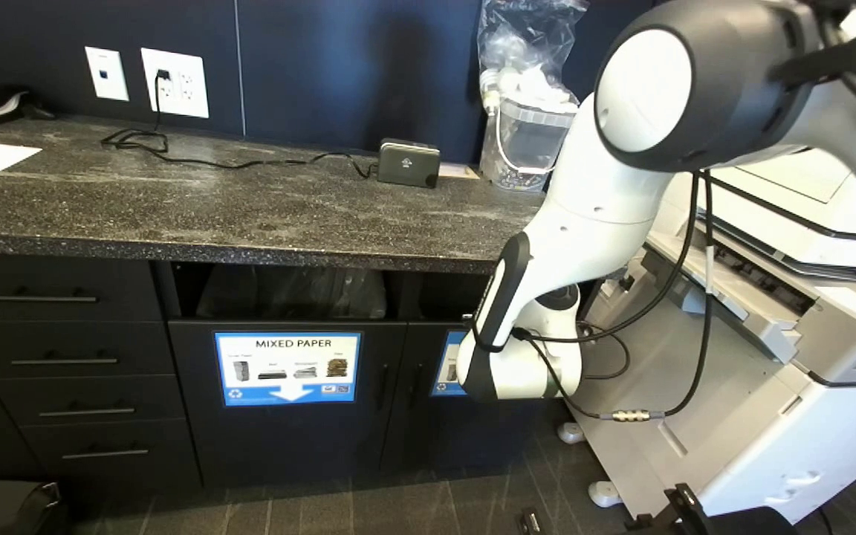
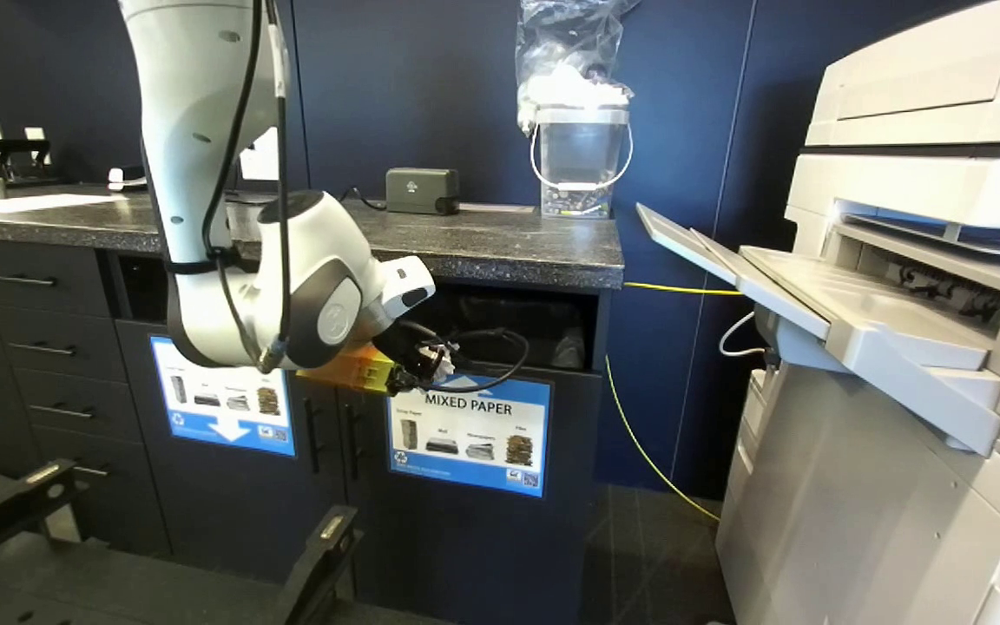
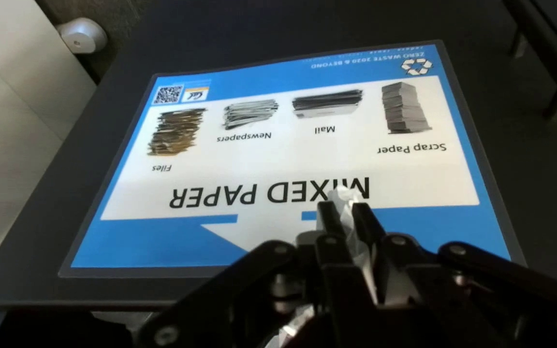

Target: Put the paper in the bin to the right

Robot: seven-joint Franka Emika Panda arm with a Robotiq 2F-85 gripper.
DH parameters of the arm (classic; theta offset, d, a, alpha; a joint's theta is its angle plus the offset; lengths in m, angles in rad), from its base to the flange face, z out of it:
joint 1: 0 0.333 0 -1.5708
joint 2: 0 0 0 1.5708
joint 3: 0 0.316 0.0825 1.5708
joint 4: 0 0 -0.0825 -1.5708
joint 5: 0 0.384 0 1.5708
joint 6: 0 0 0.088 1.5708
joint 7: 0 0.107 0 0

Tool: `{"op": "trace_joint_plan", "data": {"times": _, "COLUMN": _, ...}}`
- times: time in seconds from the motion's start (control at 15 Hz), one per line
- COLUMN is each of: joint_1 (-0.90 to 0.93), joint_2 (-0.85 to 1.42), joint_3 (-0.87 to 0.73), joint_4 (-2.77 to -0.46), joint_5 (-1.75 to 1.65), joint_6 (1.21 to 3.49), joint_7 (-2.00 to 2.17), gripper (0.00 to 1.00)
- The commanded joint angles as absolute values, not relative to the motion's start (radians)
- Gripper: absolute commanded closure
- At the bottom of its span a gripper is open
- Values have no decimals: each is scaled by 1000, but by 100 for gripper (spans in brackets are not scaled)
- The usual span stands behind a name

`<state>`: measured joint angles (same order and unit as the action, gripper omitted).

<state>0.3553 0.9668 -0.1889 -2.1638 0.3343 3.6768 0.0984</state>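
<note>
Near the lower centre of the wrist view, the hand [image 3: 346, 212] is narrow and holds the paper [image 3: 345, 195]. The crumpled white piece runs lengthwise between the fingers [image 3: 327, 215] and comes out a little past their tips, in front of the label [image 3: 285, 159], whose words stand upside down in this frame. At the lower centre of an exterior view, the bin [image 2: 474, 542] is the right compartment; its dark mouth [image 2: 522, 321] lies below the table [image 2: 500, 239]. Seen there, the paper is near the lower left corner of this mouth and outside of it, so from the hand the mouth lies to the right and slightly upward. I judge that the carrying is almost done and only the placing remains. The next move should raise the hand, bring it right and then inward; if it goes too low, the paper may catch on the bin's upper edge.
</note>
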Motion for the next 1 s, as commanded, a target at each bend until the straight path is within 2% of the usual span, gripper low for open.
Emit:
{"op": "trace_joint_plan", "data": {"times": 0.0, "joint_1": 404, "joint_2": 1071, "joint_3": -208, "joint_4": -2073, "joint_5": 427, "joint_6": 3797, "joint_7": 48, "gripper": 87}}
{"op": "trace_joint_plan", "data": {"times": 0.47, "joint_1": 412, "joint_2": 1091, "joint_3": -186, "joint_4": -2045, "joint_5": 522, "joint_6": 3909, "joint_7": -41, "gripper": 87}}
{"op": "trace_joint_plan", "data": {"times": 0.93, "joint_1": 378, "joint_2": 1089, "joint_3": -176, "joint_4": -1973, "joint_5": 466, "joint_6": 3947, "joint_7": -111, "gripper": 87}}
